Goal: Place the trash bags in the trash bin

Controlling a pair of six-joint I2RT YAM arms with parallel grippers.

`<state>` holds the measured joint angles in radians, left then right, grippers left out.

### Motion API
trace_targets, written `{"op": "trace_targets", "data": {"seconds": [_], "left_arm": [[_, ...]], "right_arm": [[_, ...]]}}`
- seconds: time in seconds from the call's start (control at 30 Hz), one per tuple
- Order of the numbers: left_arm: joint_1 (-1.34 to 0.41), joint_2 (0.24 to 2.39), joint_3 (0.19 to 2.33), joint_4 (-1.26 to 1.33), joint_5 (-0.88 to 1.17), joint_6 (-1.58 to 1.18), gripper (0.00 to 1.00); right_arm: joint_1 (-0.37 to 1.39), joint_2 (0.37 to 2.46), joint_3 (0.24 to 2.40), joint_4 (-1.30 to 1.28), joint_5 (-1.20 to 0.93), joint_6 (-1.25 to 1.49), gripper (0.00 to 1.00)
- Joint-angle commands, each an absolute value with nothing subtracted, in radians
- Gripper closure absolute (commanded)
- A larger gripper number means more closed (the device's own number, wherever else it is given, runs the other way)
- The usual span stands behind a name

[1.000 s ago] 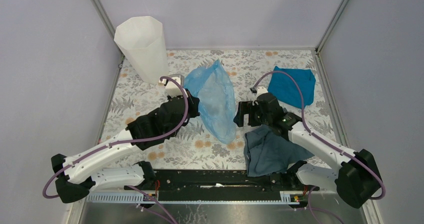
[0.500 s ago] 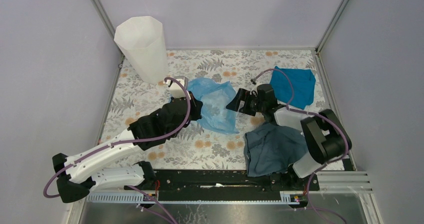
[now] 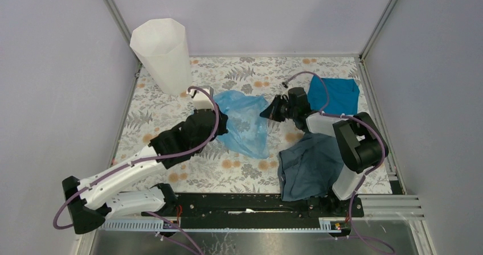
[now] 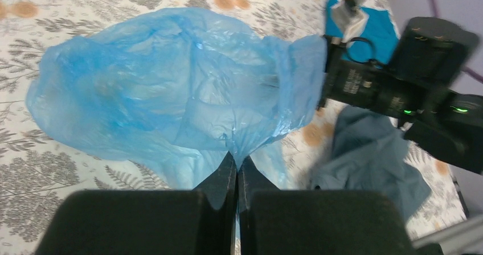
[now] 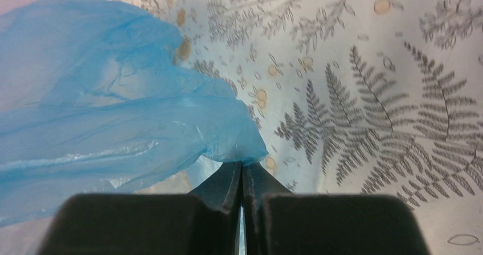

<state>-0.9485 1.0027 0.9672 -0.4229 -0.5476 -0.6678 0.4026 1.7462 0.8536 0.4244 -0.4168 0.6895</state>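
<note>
Trash bag point(image 3: 245, 124) between left tool point(image 4: 237, 161), right tool point(image 5: 241, 167)

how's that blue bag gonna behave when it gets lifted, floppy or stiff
Probably very floppy: the trash bag is thin wrinkled film that bunches where the left pincer and right pincer pinch it, so it should sag between them. Likely light, being see-through film. Its glossy surface could slip from a small pinch.

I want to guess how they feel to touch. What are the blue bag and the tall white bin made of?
The blue bag looks like thin plastic film: see-through, shiny and full of wrinkles. The white bin seems to be stiff plastic, dull and smooth with flat facets, though that is less certain.
</note>
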Motion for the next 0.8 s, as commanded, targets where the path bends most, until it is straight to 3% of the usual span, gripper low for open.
{"op": "trace_targets", "data": {"seconds": [0.0, 0.1, 0.2, 0.3, 0.4, 0.53, 0.63, 0.77], "left_arm": [[-0.679, 1.205, 1.087, -0.349, -0.293, -0.589, 1.00], [-0.531, 1.493, 1.484, -0.530, -0.187, -0.516, 1.00], [-0.510, 1.716, 2.152, -0.732, -0.154, -0.421, 1.00], [-0.522, 1.689, 2.318, -0.584, -0.046, -0.352, 1.00], [-0.550, 1.482, 2.016, -0.290, -0.015, -0.288, 1.00], [-0.550, 1.225, 1.460, 0.027, -0.140, -0.274, 1.00], [-0.535, 1.214, 1.227, -0.065, -0.277, -0.369, 1.00], [-0.522, 1.236, 0.965, -0.165, -0.220, -0.483, 1.00]], "right_arm": [[0.358, 1.780, 1.154, 0.128, -0.357, 0.637, 1.00], [0.310, 1.854, 1.565, -0.192, -0.320, 0.579, 1.00], [0.307, 1.862, 2.003, -0.467, -0.237, 0.466, 1.00], [0.323, 1.800, 2.258, -0.540, -0.243, 0.367, 1.00], [0.384, 1.621, 2.118, -0.354, -0.240, 0.239, 1.00], [0.389, 1.382, 1.647, 0.005, -0.291, 0.200, 1.00], [0.389, 1.353, 1.385, 0.113, -0.251, 0.213, 1.00], [0.390, 1.448, 1.139, 0.073, -0.307, 0.283, 1.00]]}}
